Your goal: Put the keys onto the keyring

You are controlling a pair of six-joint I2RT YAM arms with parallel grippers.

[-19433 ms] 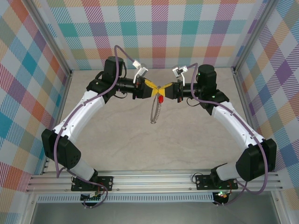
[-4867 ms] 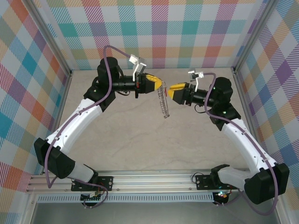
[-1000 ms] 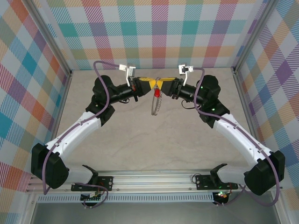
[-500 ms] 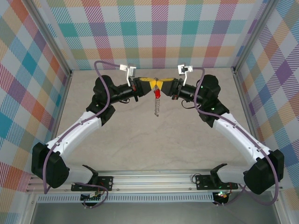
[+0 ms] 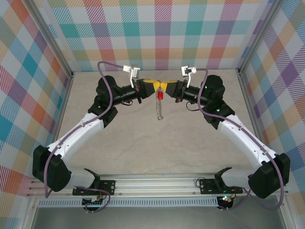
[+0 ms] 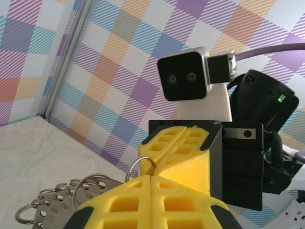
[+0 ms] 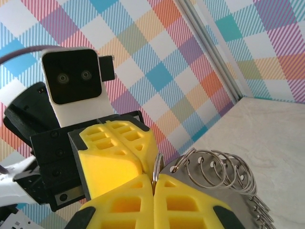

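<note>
Checked pastel walls (image 5: pixel 190 28) are enclosing a pale marbled worktop (image 5: pixel 157 148), and above its far middle the two arms are meeting tip to tip. The left gripper (image 5: pixel 153 87) is clamping shut on the keyring (image 5: pixel 160 110), whose thin wire is emerging between its yellow pads in the left wrist view. The right gripper (image 5: pixel 167 87) is pinching the same ring from the opposite side, with the small metal loops (image 7: pixel 214 171) fanning out beside its fingers. The red-headed key (image 5: pixel 160 95) is hanging just under the fingertips, the ring dangling below it clear of the worktop. The threading is probably nearing its end, but whether the key is fully on the wire is impossible to tell.
</note>
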